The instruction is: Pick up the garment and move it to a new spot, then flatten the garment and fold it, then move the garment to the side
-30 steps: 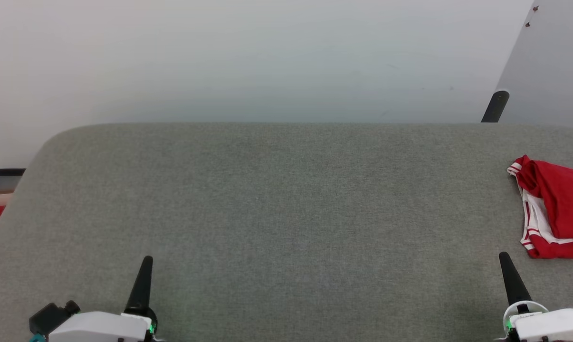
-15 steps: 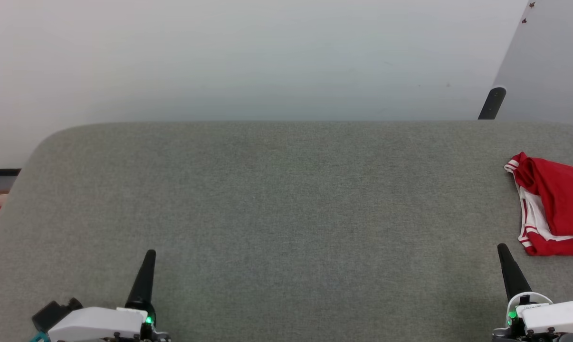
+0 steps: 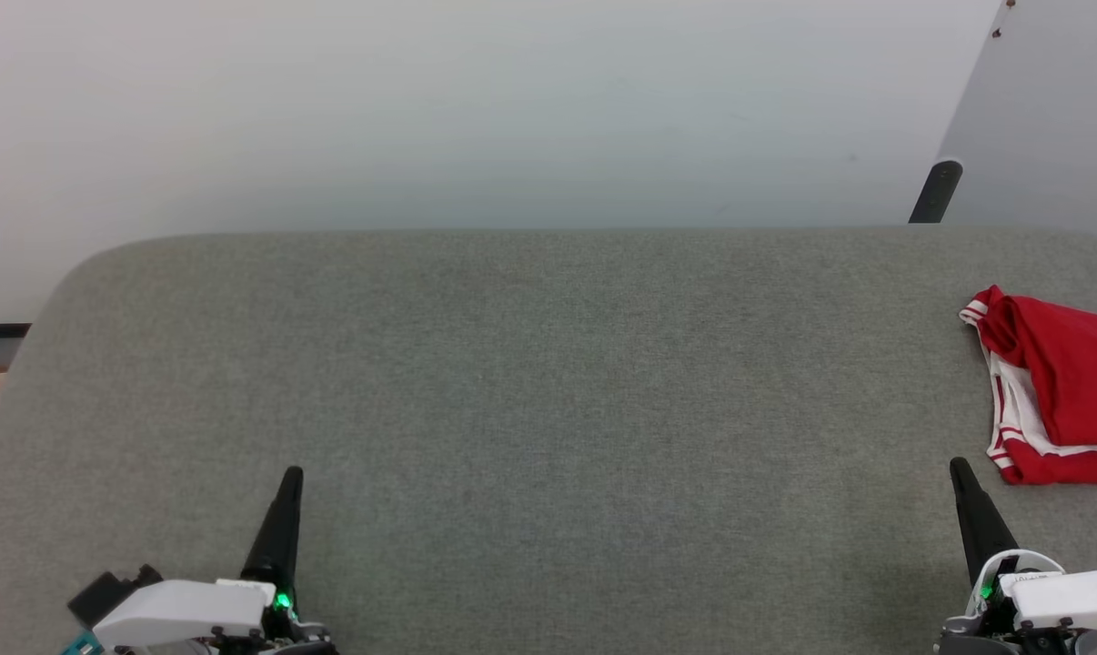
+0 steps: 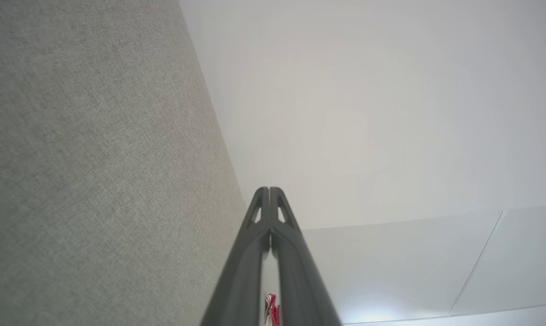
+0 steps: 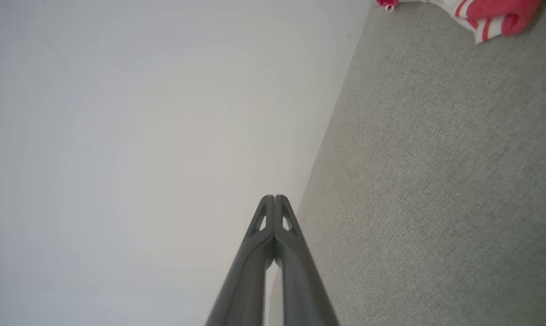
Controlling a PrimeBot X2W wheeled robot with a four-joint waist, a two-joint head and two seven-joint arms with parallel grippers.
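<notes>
Garment (image 3: 1058, 391) folded at far right of tabletop (image 3: 548, 382), near right gripper (image 3: 960, 468), well apart from left gripper (image 3: 292, 475), both jaws clenched and empty; risk: pinching a single loose layer lets the stack unfurl and drag off the edge.

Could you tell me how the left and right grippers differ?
The right gripper lies near the red jersey; the left gripper is far across the grey surface from it. The left gripper tilts rightward in the head view, the right gripper leftward. Both are shut and empty.
</notes>
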